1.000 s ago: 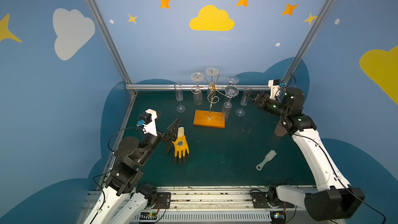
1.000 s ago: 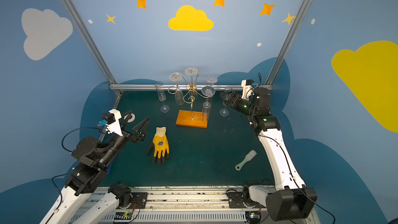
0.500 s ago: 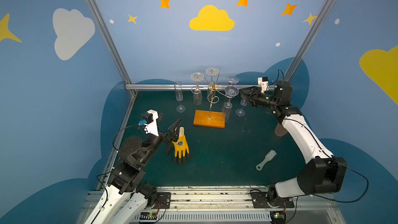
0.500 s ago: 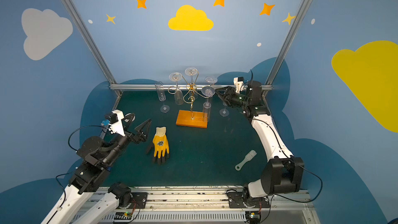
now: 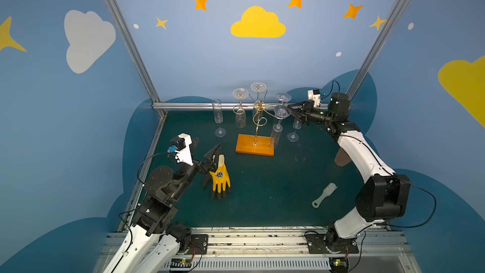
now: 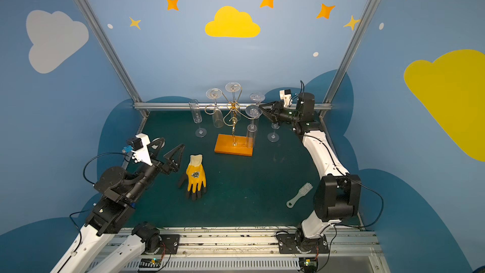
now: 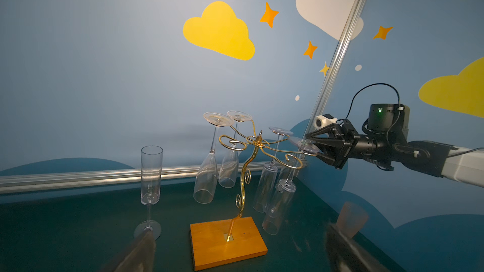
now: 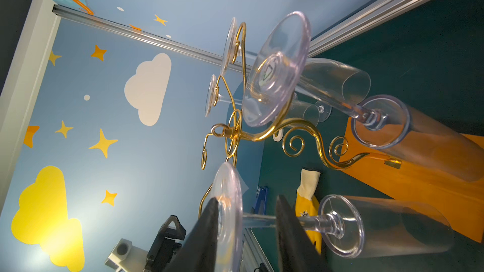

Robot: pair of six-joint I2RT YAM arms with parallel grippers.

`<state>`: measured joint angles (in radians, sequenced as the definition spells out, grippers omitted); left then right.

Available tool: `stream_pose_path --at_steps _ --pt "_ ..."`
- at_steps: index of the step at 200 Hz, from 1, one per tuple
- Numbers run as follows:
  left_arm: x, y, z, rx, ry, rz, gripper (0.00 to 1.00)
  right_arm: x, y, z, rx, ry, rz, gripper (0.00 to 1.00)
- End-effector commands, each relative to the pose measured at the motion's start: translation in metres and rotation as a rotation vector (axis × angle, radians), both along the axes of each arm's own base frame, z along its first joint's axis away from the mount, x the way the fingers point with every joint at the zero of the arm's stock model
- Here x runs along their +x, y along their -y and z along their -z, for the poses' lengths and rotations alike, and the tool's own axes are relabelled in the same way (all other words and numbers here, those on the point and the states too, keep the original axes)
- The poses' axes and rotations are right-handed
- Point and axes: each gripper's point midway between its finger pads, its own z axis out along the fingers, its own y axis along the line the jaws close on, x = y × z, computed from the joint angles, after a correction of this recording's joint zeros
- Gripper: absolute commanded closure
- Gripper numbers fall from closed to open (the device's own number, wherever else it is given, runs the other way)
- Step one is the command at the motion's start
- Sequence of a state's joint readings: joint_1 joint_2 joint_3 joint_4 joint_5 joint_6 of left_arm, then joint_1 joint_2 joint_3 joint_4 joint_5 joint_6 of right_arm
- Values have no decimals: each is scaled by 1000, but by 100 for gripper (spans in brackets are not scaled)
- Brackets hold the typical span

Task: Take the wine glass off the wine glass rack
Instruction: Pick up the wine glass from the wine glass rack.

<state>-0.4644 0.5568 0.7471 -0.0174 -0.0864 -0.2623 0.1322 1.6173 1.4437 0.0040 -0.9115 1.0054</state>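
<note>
Currently right gripper (image 8: 247, 200) straddles the foot of the wine glass (image 8: 392, 226), which hangs upside down on the rack (image 5: 253, 145). One of the fingers (image 8: 204, 231) sits against the outer face of the foot and the other crosses the stem on the bowl side. A gap shows between them, so the jaws are apart and not clamped yet. That glass is on the rack arm nearest the right arm, foot up in the gold curl, bowl hanging just beside the end of the orange base. Three other glasses (image 7: 208, 176) hang upside down on the far arms. Two more stand upright on the green table (image 5: 262, 193): a tall one (image 5: 218, 116) on the rack's left side and a second one (image 5: 293, 135) under the right gripper. Left gripper (image 6: 172, 142) hovers low with jaws wide apart, holding nothing, near the cuff of a yellow glove (image 6: 195, 175). White brush (image 6: 299, 195) lies near the right arm's base, well apart from the rack.
</note>
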Motion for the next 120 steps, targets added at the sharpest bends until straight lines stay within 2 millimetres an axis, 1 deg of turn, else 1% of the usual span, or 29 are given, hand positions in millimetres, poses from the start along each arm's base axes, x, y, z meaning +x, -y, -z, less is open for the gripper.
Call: stream_pose_path --at_steps 1,12,56,69,120 --pt "-1 -5 -4 -24 14 -24 1 -1 -2 -17 21 47 -35 67" --pt "-2 -7 -3 -23 14 -25 1 -1 -3 -15 20 45 -37 69" --pt "-9 -13 0 -25 8 -43 1 -2 -5 -14 18 44 -47 70" --pt "-10 -15 -1 -29 11 -48 1 -3 -5 -14 19 46 -49 73" --pt "-9 -13 1 -38 2 -43 1 -6 -7 -16 24 46 -63 78"
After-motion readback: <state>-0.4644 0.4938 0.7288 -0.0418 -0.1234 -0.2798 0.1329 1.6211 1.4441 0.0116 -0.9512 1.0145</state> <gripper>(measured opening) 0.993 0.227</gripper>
